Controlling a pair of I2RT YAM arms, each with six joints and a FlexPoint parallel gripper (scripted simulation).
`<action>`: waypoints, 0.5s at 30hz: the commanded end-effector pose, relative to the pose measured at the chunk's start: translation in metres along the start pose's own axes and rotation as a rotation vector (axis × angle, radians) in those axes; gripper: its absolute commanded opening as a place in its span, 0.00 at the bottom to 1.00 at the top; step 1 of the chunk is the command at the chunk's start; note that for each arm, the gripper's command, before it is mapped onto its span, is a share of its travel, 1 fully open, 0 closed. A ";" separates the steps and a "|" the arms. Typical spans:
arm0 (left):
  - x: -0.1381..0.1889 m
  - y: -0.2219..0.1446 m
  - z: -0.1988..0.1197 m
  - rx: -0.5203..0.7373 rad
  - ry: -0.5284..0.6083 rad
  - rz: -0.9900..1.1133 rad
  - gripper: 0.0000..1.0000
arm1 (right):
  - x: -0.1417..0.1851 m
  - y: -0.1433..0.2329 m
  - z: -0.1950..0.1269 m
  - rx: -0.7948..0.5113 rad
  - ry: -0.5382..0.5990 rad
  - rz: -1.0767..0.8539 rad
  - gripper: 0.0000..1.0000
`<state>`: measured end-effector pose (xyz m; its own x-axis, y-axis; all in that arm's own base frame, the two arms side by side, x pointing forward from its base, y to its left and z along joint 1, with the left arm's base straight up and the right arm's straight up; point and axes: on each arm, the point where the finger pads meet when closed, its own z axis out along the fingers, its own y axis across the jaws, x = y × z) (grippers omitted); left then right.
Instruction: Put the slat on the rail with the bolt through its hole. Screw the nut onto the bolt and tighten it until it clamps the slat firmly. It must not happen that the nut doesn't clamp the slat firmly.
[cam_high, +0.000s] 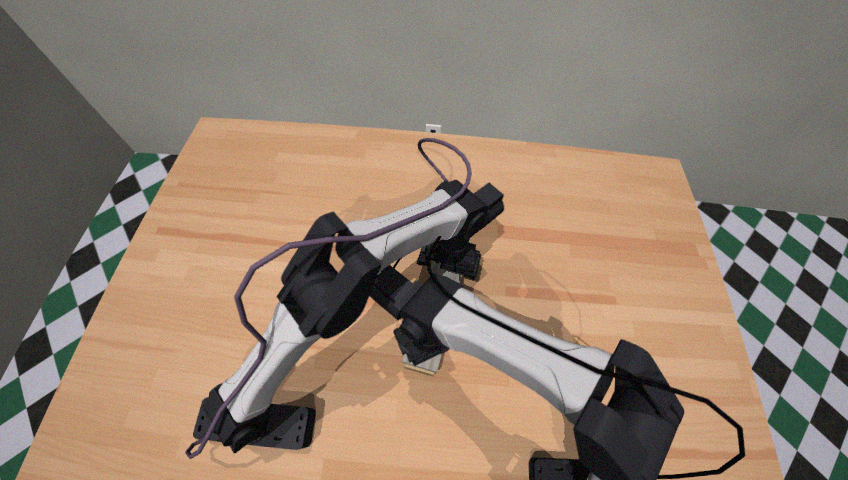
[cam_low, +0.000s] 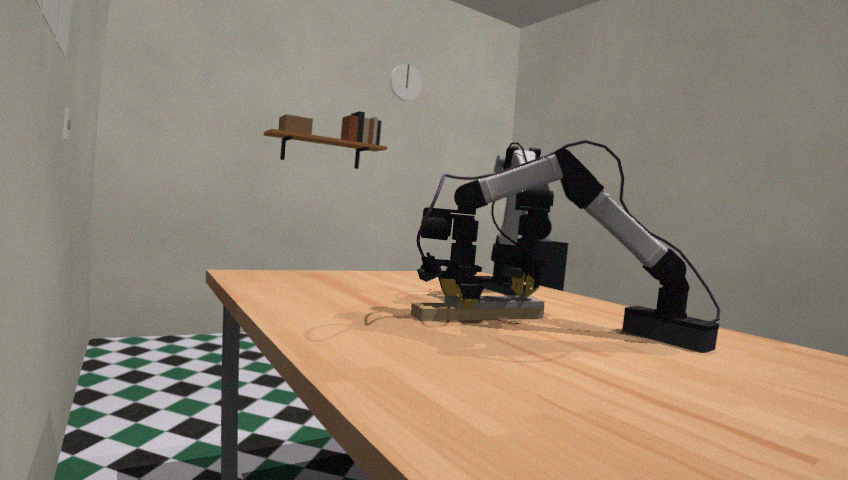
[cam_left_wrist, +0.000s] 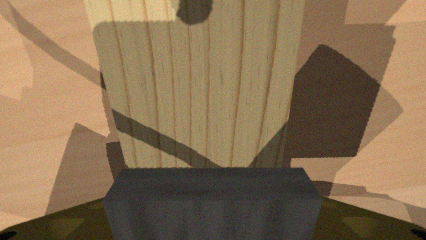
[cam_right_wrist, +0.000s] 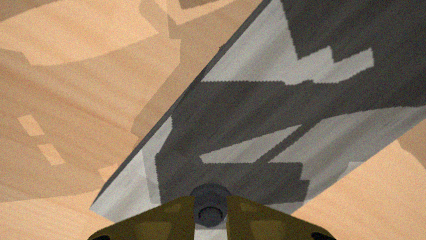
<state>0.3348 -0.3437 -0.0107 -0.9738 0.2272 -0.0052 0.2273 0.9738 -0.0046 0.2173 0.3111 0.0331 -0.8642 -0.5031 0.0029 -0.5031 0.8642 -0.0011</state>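
The grey slat (cam_high: 431, 361) (cam_low: 499, 302) (cam_left_wrist: 212, 200) (cam_right_wrist: 240, 115) lies flat along the top of the wooden rail (cam_low: 429, 312) (cam_left_wrist: 200, 75). My left gripper (cam_low: 461, 296) (cam_left_wrist: 212, 202) is shut on the slat's far end, one finger on each side; bare rail extends beyond it. My right gripper (cam_low: 523, 288) (cam_right_wrist: 210, 206) points down near the slat's other end. Its fingers are nearly closed around the dark nut (cam_right_wrist: 210, 194), which sits at the slat's upper face. The bolt's shank and hole are hidden, and I cannot tell whether any gap remains beneath the nut.
The two arms cross close together above the middle of the wooden table (cam_high: 178, 333) (cam_low: 535, 404). The left arm's base (cam_high: 285, 425) (cam_low: 669, 330) and right arm's base (cam_high: 553, 468) stand near the front edge. Loose cables loop along both arms.
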 end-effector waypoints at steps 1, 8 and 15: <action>-0.004 -0.001 -0.007 0.009 -0.017 0.005 0.67 | -0.001 0.000 -0.002 -0.004 -0.007 0.171 0.14; -0.004 -0.001 -0.007 0.009 -0.017 0.005 0.67 | 0.000 0.000 -0.002 -0.005 -0.005 0.448 0.14; -0.004 -0.001 -0.007 0.009 -0.017 0.005 0.67 | 0.000 0.000 -0.002 -0.006 -0.003 0.725 0.14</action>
<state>0.3348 -0.3437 -0.0107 -0.9738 0.2272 -0.0052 0.2273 0.9738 -0.0046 0.2172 0.3112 0.0330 -1.0000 0.0028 0.0021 0.0028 1.0000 -0.0025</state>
